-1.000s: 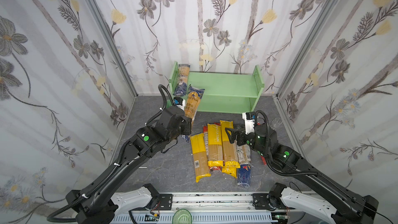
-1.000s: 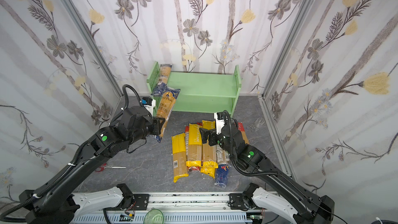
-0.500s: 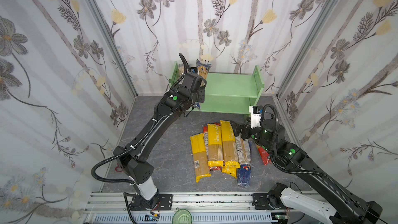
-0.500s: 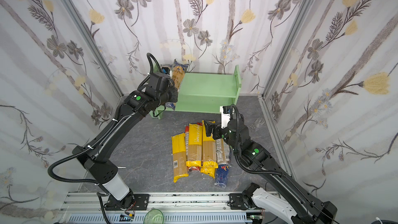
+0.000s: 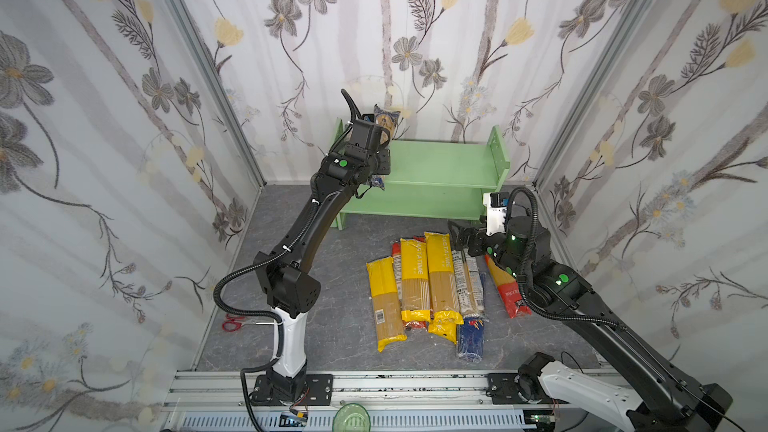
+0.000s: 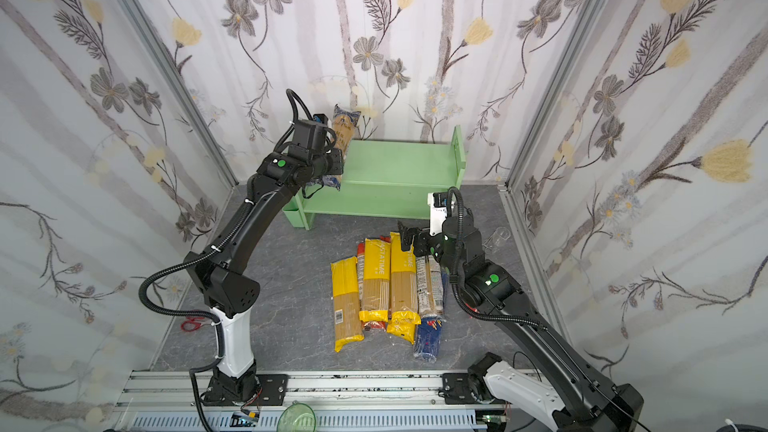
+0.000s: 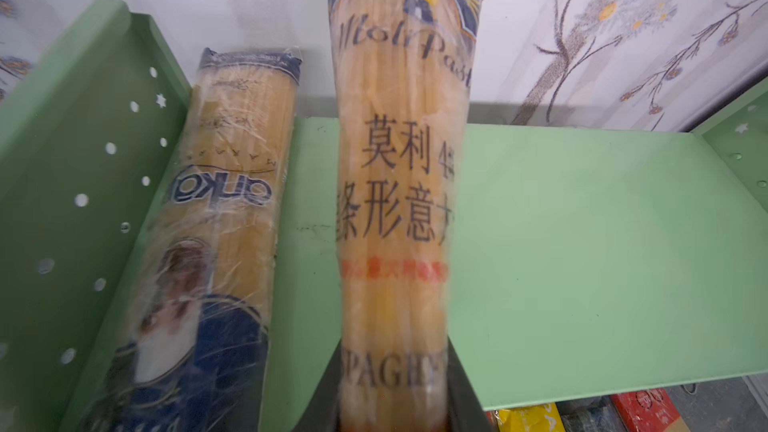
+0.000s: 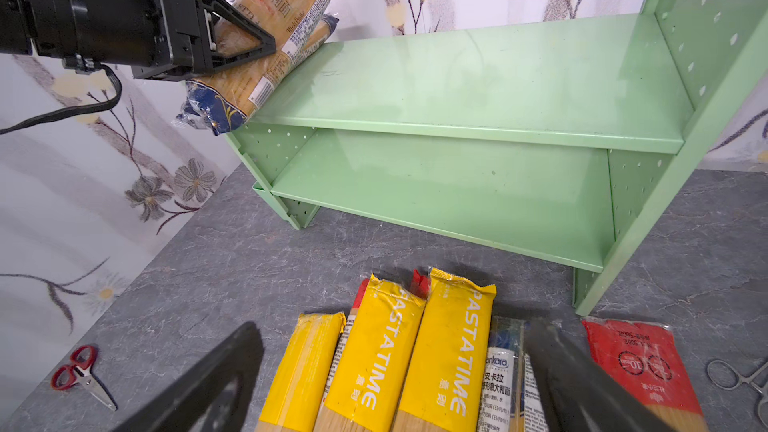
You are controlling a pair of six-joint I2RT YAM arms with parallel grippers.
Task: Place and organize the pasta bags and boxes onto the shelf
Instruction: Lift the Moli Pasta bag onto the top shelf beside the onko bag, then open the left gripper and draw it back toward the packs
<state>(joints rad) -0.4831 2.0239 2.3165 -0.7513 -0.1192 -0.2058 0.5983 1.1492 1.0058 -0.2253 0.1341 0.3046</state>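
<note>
My left gripper (image 7: 392, 371) is shut on a clear spaghetti bag with dark-blue ends (image 7: 399, 160). It holds the bag tilted, far end up, over the left end of the top board of the mint-green shelf (image 5: 440, 164) (image 8: 478, 85). In both top views the bag (image 5: 386, 118) (image 6: 345, 122) sticks up behind the gripper. Another blue-ended bag (image 7: 224, 201) lies on that board against the left side panel. My right gripper (image 8: 395, 330) (image 5: 457, 238) hangs open over the far ends of the pasta packs on the floor (image 5: 428, 280), holding nothing.
A red pack (image 8: 636, 363) lies right of the pile, partly under my right arm. Red-handled scissors (image 5: 232, 322) lie at the floor's left edge and metal forceps (image 8: 744, 376) at the right. A green cup (image 5: 352, 417) stands on the front rail. Walls close in on three sides.
My left arm has carried the bag from in front of the shelf up and back over the left end of the top board. My right gripper has stayed open over the pile.
</note>
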